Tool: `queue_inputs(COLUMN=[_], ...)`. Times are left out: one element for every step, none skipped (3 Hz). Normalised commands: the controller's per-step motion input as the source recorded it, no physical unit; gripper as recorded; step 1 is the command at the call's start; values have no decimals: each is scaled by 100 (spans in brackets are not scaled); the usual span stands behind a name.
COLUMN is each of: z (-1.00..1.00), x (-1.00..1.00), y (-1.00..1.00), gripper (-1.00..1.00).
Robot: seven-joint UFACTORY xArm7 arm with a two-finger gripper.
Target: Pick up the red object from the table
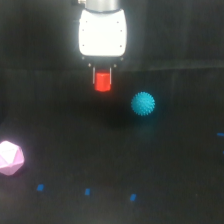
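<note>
the white-bodied gripper [102, 80] hangs at the top centre of the exterior view, its upper part cut off by the top edge of the frame. its two thin fingers [93, 75] are drawn in narrowly against the sides of the red object [102, 82], which sits between them just under the white housing. the block's lower part shows below the fingertips; the picture is too blurred to tell whether its underside touches the table [165, 170] or hangs just clear of it.

to the right of the gripper and a little nearer, the cyan spiky ball [143, 104] rests on the black surface, apart from the red object with a dark strip between them. far off to the left and nearer still, the pink polyhedron [10, 158] lies against the left edge of the frame, partly cut off by it.

a loose row of small blue marks [87, 191] runs along the near part of the table, and one more sits at the right edge. the broad middle band between the gripper and that row is plain black surface, as is the stretch to the left of the gripper and the near right corner.
</note>
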Motion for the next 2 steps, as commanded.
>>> queue_inputs(z=[-12, -24], x=[9, 55], y=[-28, -11], gripper=[-100, -84])
